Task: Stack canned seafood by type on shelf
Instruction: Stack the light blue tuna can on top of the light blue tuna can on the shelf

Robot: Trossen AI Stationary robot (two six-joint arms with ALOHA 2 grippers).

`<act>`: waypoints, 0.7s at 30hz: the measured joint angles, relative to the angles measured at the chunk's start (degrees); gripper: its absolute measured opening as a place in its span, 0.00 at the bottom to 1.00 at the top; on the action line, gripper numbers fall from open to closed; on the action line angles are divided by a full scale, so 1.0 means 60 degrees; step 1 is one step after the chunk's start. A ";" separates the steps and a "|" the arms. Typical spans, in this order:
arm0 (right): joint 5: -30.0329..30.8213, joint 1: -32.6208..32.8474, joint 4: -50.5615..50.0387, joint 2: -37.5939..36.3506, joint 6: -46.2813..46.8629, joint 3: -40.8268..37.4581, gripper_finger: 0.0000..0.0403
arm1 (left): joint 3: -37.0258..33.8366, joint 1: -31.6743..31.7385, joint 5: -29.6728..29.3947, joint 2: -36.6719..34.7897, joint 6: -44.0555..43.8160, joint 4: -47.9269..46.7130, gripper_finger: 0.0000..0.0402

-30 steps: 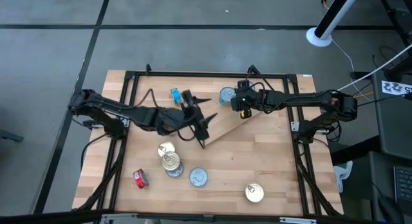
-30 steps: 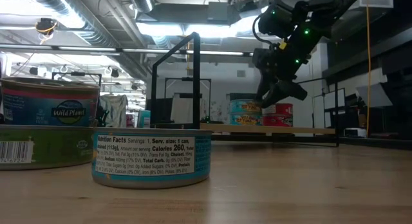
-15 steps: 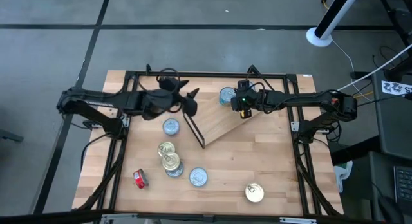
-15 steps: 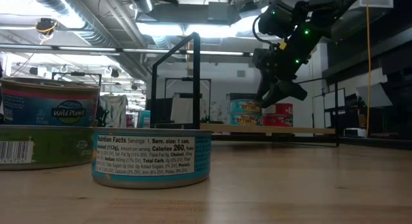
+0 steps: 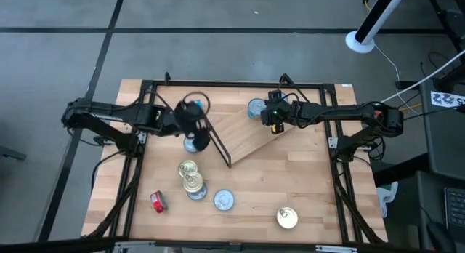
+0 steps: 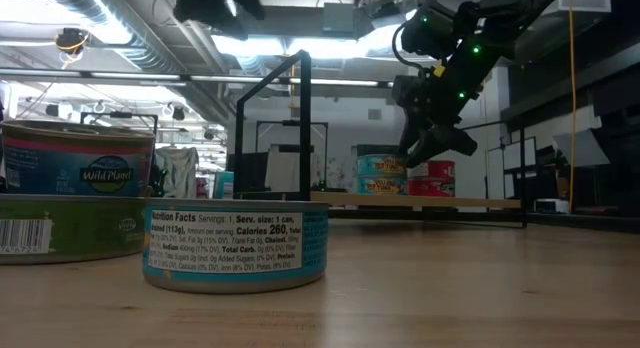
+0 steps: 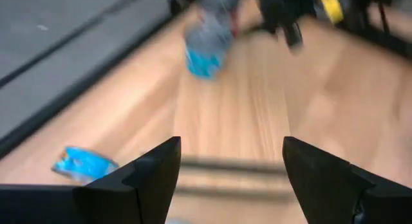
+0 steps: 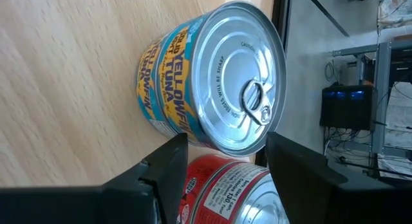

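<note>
Dark fingers of the right gripper [image 5: 263,116] stand apart and hold nothing; they hang just over the shelf [image 5: 254,140], near a stack of two blue and yellow tuna tins [image 8: 212,79] which stands upright on the light wood. A stack of two red tins [image 8: 235,192] is just beside this stack, and the two seem to touch. In the low view both stacks stand side by side at the far end of the shelf, under this gripper.

The left gripper [image 5: 195,129] is also open and empty, above a silver-lidded tin [image 5: 192,144] on the table, beside the black wire frame [image 5: 214,140] of the shelf. The left wrist picture is blurred.

On the tabletop [image 5: 312,187] nearer the front lie more tins: two gold ones [image 5: 189,175] close together, one small red [image 5: 157,202], one silver-topped [image 5: 224,201], and one gold [image 5: 287,218] well apart.
</note>
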 joint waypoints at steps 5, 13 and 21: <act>0.0005 0.0000 -0.0005 0.0000 0.0000 0.0000 0.52 | -0.0004 -0.0526 0.1036 0.0086 0.0176 -0.0597 0.66; 0.0007 0.0000 -0.0006 0.0000 0.0229 0.0000 0.52 | -0.0004 -0.1384 0.2527 0.0131 -0.1788 -0.0852 0.66; 0.0262 0.0000 -0.0009 0.0000 0.0251 0.0000 0.52 | -0.0004 -0.2189 0.2596 0.0186 -0.2967 -0.1249 0.66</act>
